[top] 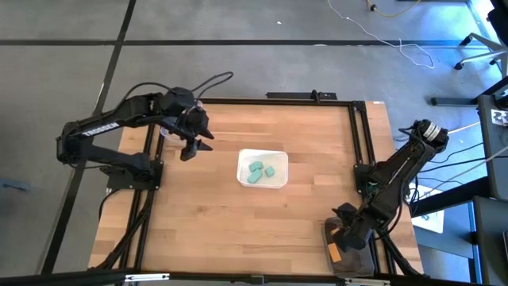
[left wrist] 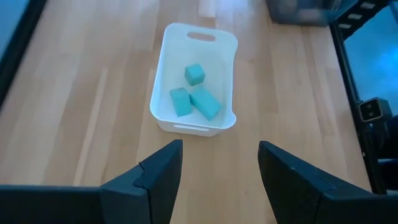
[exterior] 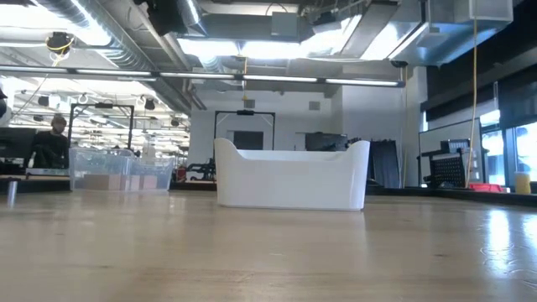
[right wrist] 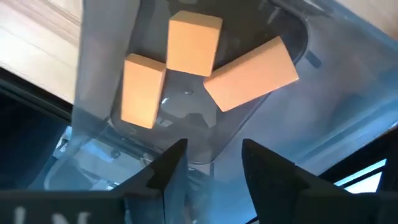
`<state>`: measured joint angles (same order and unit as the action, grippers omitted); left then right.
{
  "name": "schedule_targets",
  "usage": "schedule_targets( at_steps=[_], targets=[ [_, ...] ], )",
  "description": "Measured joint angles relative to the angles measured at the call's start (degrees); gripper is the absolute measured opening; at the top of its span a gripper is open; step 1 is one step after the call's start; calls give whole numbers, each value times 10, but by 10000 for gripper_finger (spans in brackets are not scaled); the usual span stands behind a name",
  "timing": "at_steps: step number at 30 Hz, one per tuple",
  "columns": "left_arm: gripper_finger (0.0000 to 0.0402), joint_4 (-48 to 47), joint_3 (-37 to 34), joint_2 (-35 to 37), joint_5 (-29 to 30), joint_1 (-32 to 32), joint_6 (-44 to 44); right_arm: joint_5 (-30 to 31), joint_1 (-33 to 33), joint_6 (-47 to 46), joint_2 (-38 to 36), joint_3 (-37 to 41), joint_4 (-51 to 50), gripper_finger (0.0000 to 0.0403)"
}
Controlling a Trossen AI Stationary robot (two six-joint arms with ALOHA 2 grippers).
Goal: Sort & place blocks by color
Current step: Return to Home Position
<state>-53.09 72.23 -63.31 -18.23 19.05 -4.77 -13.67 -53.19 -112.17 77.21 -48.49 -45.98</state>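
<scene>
Evidently near its close, the colour sort shows three teal blocks (top: 262,171) lying together inside the white tray (top: 279,159) at the middle of the table (top: 198,230). Three orange blocks (right wrist: 193,40) rest in the dark bin (top: 361,262) at the near right corner.

The right gripper (right wrist: 214,148) hangs directly over that bin, its fingers parted and holding nothing. The left gripper (top: 198,149) is at the far left of the table, well apart from the tray and facing it. Its fingers are about half open and are also empty.

A clear tub (exterior: 122,168) stands at the far left in the low view. The pale tan shapes (exterior: 109,180) inside it are probably the wood-coloured blocks, though they are too small to count.

No block shows loose on the tabletop in the overhead view, so the placing looks complete, with one colour in each container. All that appears to be left is for both arms to draw back to rest. The right arm has more to do, since it must rise out from above the bin.
</scene>
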Motion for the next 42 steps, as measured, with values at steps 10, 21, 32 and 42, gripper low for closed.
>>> schedule_targets(
  at_steps=[10,21,32,42],
  targets=[
    [202,-14,0,109,32,0,32,70,57,90,-35,-4,51,123],
    [202,-59,1,183,40,0,47,246,144,377,-81,-112,43,10],
    [202,-82,0,276,79,0,52,545,161,890,-120,-284,-15,22],
    [202,-80,-23,412,209,0,61,618,162,859,-262,-288,-207,13]
  ],
)
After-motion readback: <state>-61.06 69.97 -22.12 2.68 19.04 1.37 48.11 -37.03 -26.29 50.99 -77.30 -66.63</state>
